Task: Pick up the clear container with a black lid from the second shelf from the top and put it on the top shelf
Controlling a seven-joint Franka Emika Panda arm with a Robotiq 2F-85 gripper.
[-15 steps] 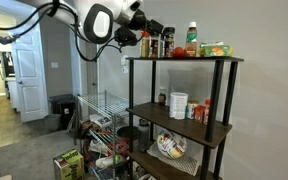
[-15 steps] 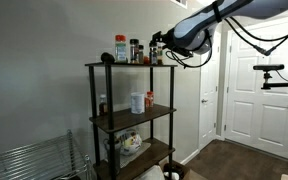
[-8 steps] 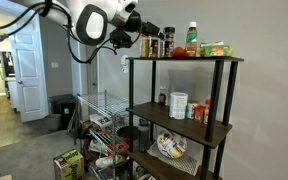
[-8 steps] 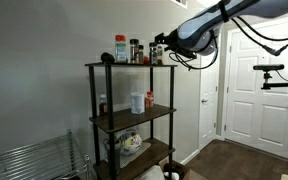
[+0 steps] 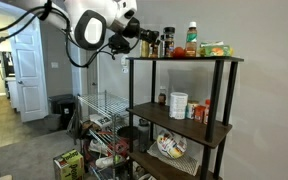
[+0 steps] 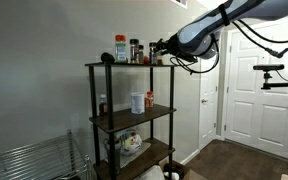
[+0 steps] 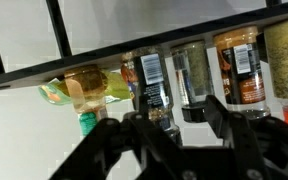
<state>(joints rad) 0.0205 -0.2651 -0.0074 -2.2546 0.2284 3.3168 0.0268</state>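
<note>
Grasping stage, the gripper closing. The container (image 7: 189, 72) stands upright on the top shelf (image 5: 209, 58), in a row of jars near the shelf's end. The wrist view is inverted, so its black lid points downward there. A barcode jar (image 7: 154, 85) stands just beside it on one side and an orange-labelled jar (image 7: 239, 65) on the other; whether the neighbours touch it cannot be told. In an exterior view the container (image 5: 151, 43) is read, with some doubt, as the jar nearest the arm.

The gripper (image 7: 179, 140) is level with the row, its fingers (image 7: 227, 130) partly closed with nothing between them. The container lies straight ahead of the gap, apart from both fingers. In both exterior views the gripper (image 6: 162, 48) hangs just off the shelf's end, beside the outermost jars.

The second shelf (image 5: 219, 128) holds the white tub (image 5: 178, 105) and small jars.

The step in hand is judged to be the closing of the gripper. Done well, it brings both fingers in evenly. The fingers stay level, so that neither tip clips the container or its close neighbours and tips the row.
</note>
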